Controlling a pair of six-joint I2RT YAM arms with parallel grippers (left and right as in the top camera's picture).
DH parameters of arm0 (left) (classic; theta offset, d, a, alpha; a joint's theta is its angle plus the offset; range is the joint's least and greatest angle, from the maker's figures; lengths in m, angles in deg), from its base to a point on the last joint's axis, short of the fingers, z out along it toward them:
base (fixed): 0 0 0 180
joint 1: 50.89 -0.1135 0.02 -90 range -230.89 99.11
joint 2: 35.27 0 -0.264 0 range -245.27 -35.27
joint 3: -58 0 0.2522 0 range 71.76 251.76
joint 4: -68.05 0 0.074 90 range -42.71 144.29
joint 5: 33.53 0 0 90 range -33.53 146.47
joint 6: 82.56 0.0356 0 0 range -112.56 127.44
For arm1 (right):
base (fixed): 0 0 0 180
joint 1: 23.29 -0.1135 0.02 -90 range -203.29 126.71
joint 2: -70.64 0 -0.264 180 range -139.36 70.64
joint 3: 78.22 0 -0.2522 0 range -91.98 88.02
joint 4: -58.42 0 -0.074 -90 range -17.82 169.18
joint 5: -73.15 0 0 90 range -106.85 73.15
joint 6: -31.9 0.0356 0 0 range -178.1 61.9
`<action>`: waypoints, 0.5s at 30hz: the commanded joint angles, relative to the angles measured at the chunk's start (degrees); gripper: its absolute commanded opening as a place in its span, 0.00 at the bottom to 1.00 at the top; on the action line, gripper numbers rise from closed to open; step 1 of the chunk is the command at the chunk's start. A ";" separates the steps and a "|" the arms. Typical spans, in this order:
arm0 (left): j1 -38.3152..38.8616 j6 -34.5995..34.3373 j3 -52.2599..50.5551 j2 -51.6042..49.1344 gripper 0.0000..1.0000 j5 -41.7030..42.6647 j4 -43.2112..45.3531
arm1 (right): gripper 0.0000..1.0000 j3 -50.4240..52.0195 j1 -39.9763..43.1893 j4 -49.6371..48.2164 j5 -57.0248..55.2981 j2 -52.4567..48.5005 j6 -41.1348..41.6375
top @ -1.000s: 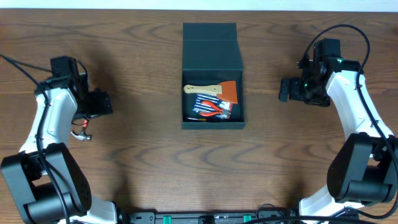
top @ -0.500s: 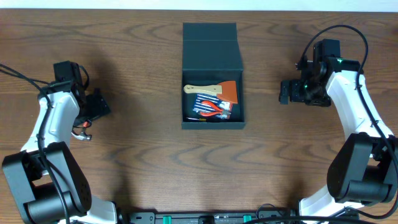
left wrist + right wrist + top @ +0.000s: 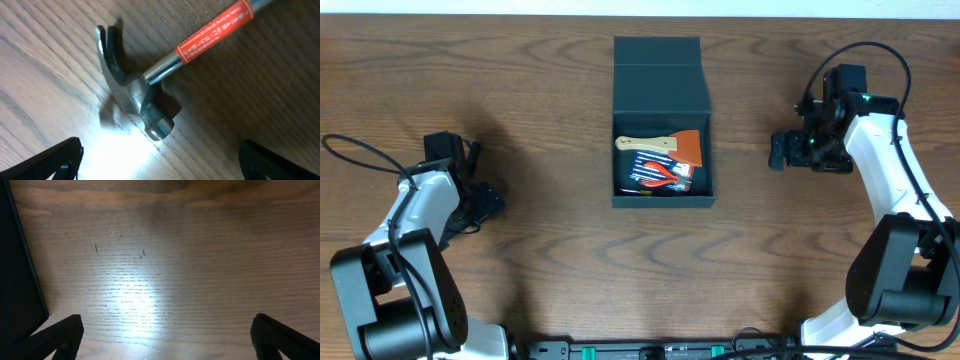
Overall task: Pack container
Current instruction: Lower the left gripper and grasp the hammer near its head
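The dark teal-black container (image 3: 660,80) stands open at the table's middle back, its flap lid folded away. Inside lie a wooden-handled scraper with an orange blade (image 3: 665,145) and red-handled pliers (image 3: 668,174). A claw hammer (image 3: 132,95) with a steel shaft and an orange label lies on the table right under my left gripper (image 3: 160,165), which is open and empty above it. In the overhead view my left gripper (image 3: 483,203) hides the hammer. My right gripper (image 3: 778,150) is open and empty to the right of the container, whose wall (image 3: 20,270) shows in the right wrist view.
The brown wooden table (image 3: 570,260) carries nothing else in view. Cables trail from both arms. My right gripper (image 3: 167,340) hovers over bare wood.
My left arm has swung toward the table's front and now sits over the hammer, covering it in the overhead view. The right arm has not moved.
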 commanded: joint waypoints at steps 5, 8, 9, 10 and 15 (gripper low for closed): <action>-3.13 -1.16 -0.35 0.81 0.98 -1.68 0.72 | 0.99 -0.02 -0.44 1.03 -0.57 0.07 -0.68; -4.87 -0.31 -0.35 0.81 0.98 -1.05 1.51 | 0.99 -0.02 -0.44 1.16 -0.57 0.07 -0.66; -5.44 -0.28 -0.35 0.81 0.98 -0.74 1.68 | 0.99 -0.02 -0.44 1.27 -0.57 0.07 -0.66; -5.90 -0.20 -0.35 0.81 0.98 -0.22 1.84 | 0.99 -0.02 -0.44 1.36 -0.57 0.07 -0.66; -7.06 1.22 -0.35 0.79 0.99 4.81 2.67 | 0.99 -0.02 -0.46 2.16 -0.55 0.07 -0.66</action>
